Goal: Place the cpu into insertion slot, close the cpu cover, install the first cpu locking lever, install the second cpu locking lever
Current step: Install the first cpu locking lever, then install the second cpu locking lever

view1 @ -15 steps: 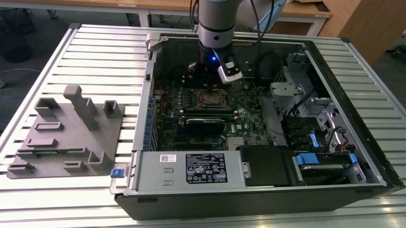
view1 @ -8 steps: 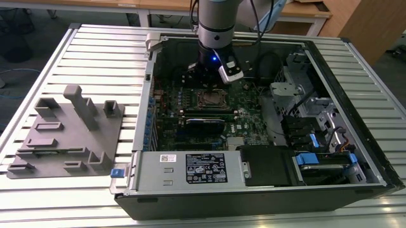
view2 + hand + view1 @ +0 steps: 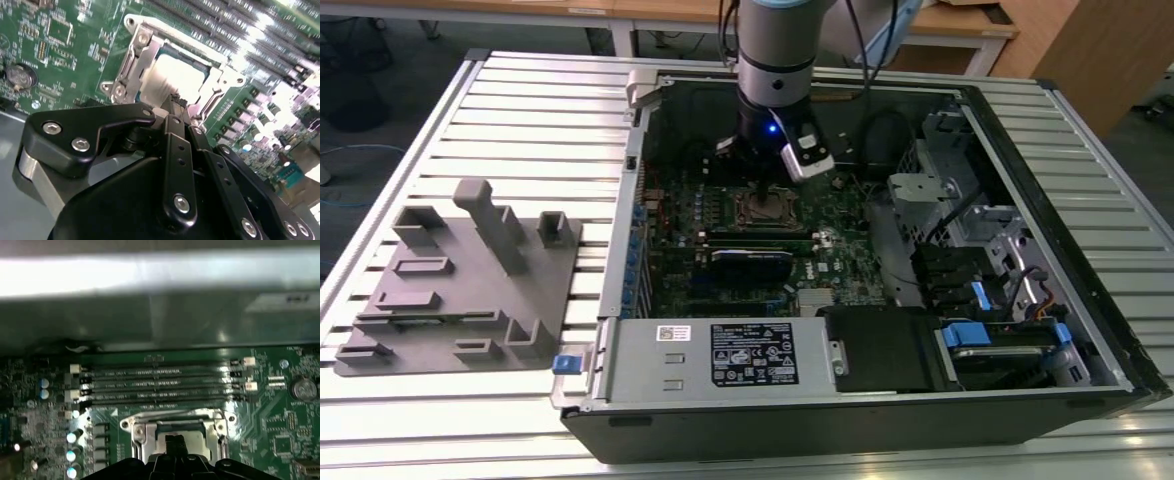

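Your cpu [image 3: 176, 82] sits flat in the insertion slot [image 3: 150, 95] on the green motherboard [image 3: 60, 45]. Its pale shiny top shows through the square window of the cpu cover [image 3: 137, 55], which lies down flat around it. In the first wrist view you see the same cpu [image 3: 192, 439] inside the cpu cover [image 3: 137, 432], just in front of the long memory slots [image 3: 155, 385].

Your claw [image 3: 173, 100] hangs right over the cpu, with its black fingertips [image 3: 177, 102] pressed close together and nothing between them. The tips are at the edge of the chip's top; you cannot tell if they touch it. In the exterior view the claw [image 3: 766, 190] points straight down at the slot [image 3: 766, 207], with the arm [image 3: 778, 50] upright above it.

All of this is inside an open computer case [image 3: 1067, 240] lying on its side on the desk [image 3: 520, 100]. A grey power-supply box [image 3: 707, 352] sits at the near side of the case. A grey holder tray [image 3: 460, 280] with upright posts rests on the desk at the exterior view's left, close beside the case.
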### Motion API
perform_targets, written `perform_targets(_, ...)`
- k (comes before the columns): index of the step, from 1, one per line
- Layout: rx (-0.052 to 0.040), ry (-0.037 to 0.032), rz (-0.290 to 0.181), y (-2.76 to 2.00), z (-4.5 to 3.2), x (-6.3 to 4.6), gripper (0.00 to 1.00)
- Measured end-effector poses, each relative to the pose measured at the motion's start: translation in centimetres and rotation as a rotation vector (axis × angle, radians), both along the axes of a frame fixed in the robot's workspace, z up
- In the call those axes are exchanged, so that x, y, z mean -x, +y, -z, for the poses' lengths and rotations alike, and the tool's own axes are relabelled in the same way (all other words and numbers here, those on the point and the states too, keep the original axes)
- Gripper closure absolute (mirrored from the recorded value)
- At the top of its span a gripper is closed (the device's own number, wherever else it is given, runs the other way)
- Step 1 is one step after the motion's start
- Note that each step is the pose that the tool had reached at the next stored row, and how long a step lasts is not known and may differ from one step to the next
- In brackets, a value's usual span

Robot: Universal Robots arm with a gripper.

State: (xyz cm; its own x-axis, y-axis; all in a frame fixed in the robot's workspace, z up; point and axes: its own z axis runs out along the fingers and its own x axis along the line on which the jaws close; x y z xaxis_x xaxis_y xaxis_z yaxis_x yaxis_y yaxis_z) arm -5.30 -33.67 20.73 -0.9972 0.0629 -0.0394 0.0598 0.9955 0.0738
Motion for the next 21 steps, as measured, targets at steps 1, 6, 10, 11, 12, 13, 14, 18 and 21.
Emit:
perform_targets(1,0.0000,0.0001,0.000,-0.12,0.00,-0.1,0.89)
perform_targets(6,0.0004,0.0009,0.000,-0.28,-0.09,-0.7,0.89)
perform_targets(10,-0.0002,0.0006,0.000,-0.27,-0.54,-0.7,0.89)
perform_targets(11,-0.0003,0.0005,0.000,-0.27,-0.54,-0.7,0.89)
perform_targets(12,-0.0001,0.0006,0.000,-0.27,-1.62,-0.7,0.89)
perform_targets(13,-0.0001,0.0006,0.000,-0.27,-2.71,-0.7,0.89)
perform_targets(14,-0.0001,0.0006,0.000,-0.27,-2.72,-0.7,0.89)
perform_targets(18,0.0022,0.0008,0.000,-0.29,-2.73,-0.7,0.89)
perform_targets(21,0.0026,0.0006,0.000,-0.34,-2.71,-0.7,0.89)
